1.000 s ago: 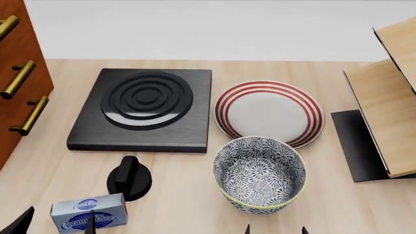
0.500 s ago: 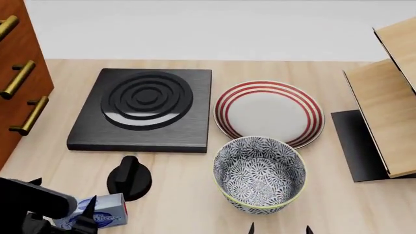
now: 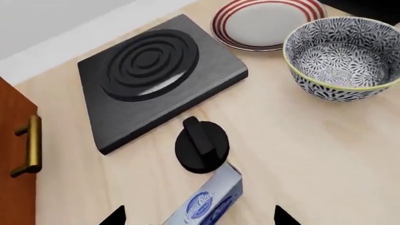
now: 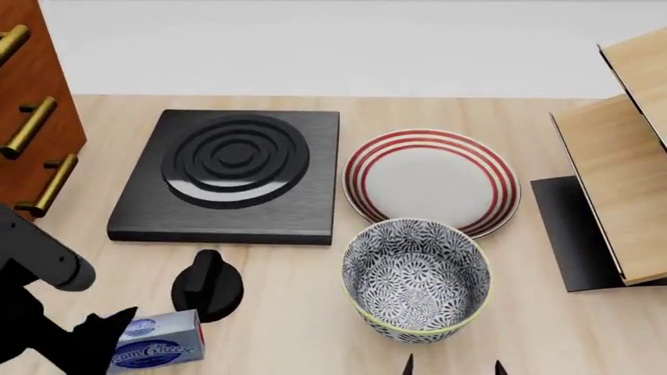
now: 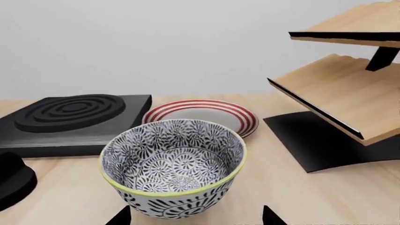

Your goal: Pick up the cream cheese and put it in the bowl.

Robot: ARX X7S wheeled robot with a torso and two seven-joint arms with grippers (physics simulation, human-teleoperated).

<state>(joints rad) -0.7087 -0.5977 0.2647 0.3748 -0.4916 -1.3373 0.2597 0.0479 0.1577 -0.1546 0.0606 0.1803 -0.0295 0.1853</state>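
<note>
cheese (image 4: 155, 348) by tabletop's front edge, knob (image 4: 206, 287) just behind | bowl (image 4: 416, 280) apart | left gripper (image 3: 198, 216) open above cheese | right gripper (image 5: 195, 216) open

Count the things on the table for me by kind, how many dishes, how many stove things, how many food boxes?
Dishes: 2, the bowl and the red-ringed plate.
Stove things: 2, the black burner block and the black knob.
Food boxes: 1, the cream cheese.
Shelves: 1, the wooden rack.
Total: 6.

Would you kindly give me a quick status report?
Left gripper open, above the cream cheese on the table. Right gripper open, idle near the bowl. Black knob close beside the box.
</note>
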